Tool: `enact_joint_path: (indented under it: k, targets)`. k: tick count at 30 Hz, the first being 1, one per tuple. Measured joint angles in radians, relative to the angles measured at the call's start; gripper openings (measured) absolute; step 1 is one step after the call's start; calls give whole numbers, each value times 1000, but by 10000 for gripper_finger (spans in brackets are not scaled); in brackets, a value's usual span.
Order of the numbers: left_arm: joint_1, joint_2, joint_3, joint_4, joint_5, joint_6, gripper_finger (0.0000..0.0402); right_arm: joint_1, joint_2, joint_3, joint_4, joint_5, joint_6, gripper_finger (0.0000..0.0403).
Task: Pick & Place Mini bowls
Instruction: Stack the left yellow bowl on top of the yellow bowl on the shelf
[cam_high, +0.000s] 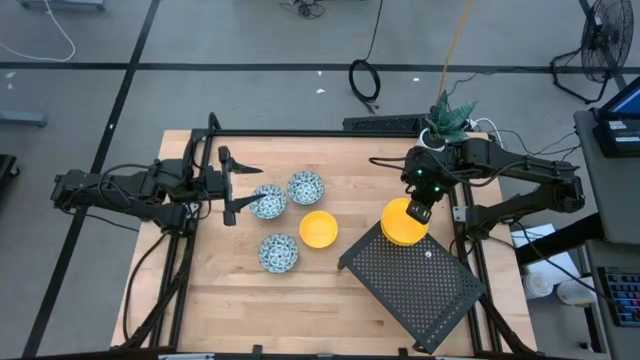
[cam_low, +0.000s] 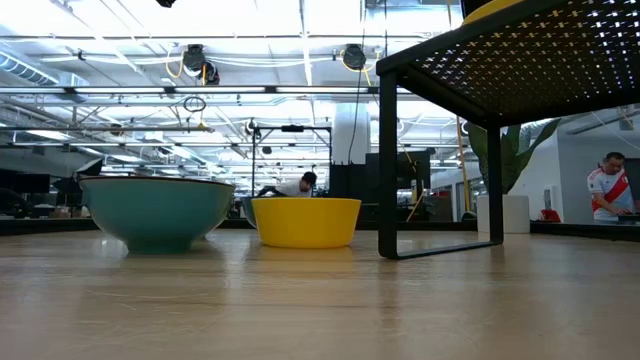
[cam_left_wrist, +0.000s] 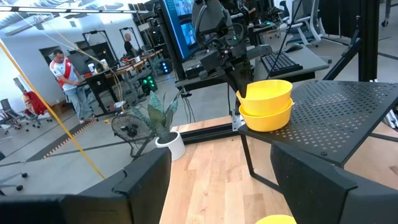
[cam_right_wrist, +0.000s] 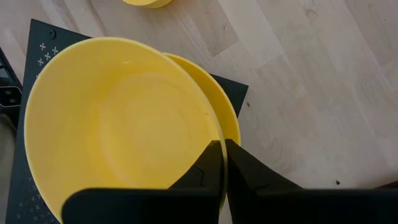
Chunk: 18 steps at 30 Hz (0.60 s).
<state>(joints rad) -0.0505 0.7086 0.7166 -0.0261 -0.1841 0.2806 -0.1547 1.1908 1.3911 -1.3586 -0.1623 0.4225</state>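
**Yellow bowl pinched by its rim over the black rack**

Right gripper is over the far corner of the black perforated rack, and its fingers are clamped on the rim of a yellow bowl. The right wrist view shows the rim nipped tight between the two dark fingers. That bowl sits nested, a little off-centre, on a second yellow bowl whose edge peeks out beneath it. From the left wrist view the pair reads as a stack of two on the rack's raised top, plain bright yellow, smooth and glossy.

Out on the wooden table, a third yellow bowl stands alone at about 9 o'clock from the rack corner. Three patterned bowls, blue-and-white inside, lie around it: one at 11 o'clock, one at 10 o'clock, one at 8 o'clock. The low view shows a teal outside on one of them.

Left gripper waits at the table's left, just beside the patterned bowls, fingers spread wide and holding nothing. A potted plant stands at the far edge.
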Motion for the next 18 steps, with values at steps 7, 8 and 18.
enact_joint_path:
  k: [7,8,18]
  targets:
    - [0,0,0,0,0,0,273,0,3,0,0,3,-5,0]
    - [0,0,0,0,0,0,274,0,3,0,0,3,-9,0]
    - [0,0,0,0,0,0,273,0,3,0,0,5,-12,0]
